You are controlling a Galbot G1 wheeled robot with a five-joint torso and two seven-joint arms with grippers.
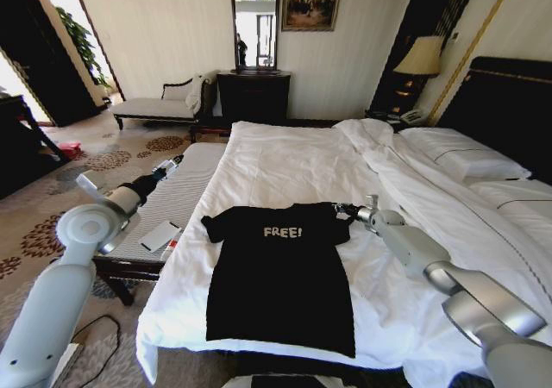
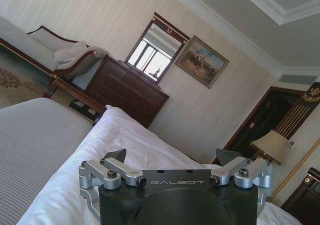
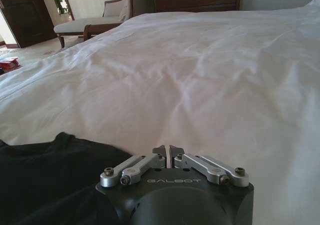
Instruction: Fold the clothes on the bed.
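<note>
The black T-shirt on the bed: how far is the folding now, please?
Done: the black T-shirt lies spread flat on the bed, lettering up; no fold is visible. In hand: the right gripper, fingers shut, sits at the shirt's sleeve near the shoulder; whether it pinches fabric is unclear. The left gripper hangs open over the striped bench. Left: every fold.

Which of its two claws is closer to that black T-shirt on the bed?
The right gripper, fingers shut, sits at the black T-shirt's sleeve on the bed. The left gripper, open, hovers over the striped bench beside the bed, well clear of the shirt.
</note>
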